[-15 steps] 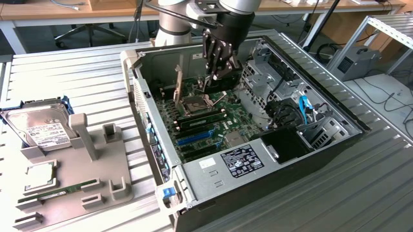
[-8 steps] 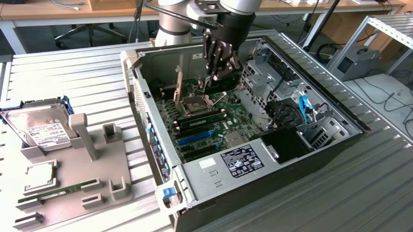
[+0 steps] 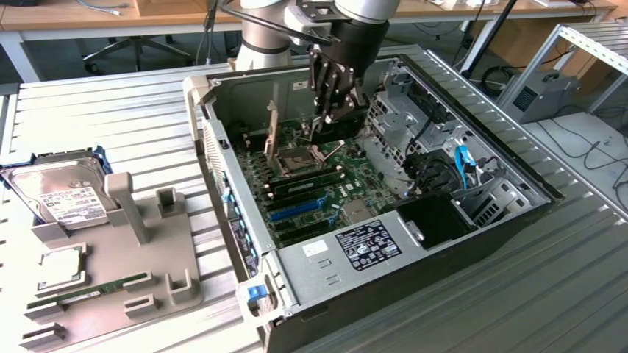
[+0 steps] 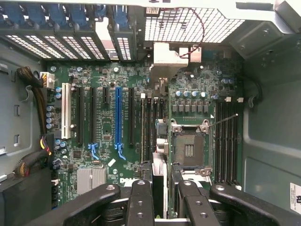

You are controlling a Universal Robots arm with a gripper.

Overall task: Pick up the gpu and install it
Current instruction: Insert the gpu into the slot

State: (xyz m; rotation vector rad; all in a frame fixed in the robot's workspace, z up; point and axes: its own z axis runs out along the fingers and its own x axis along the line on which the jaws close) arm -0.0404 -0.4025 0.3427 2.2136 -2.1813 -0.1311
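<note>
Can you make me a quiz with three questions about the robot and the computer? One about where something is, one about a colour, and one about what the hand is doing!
1. Where is the hard drive?
A. Inside the computer case
B. Outside the case, to the exterior view's left
C. In the hand

2. What colour is the coloured card slot on the motherboard?
A. Red
B. Blue
C. Yellow

3. What is the hand doing?
A. Holding the gpu over the motherboard, inside the case
B. Lying open on the table
C. Gripping the hard drive

Answers:
1 B, the drive lies beside the grey holder, away from the case.
2 B, the long slot is bright blue among black ones.
3 A, the dark card sits between the hand's fingers.
</note>
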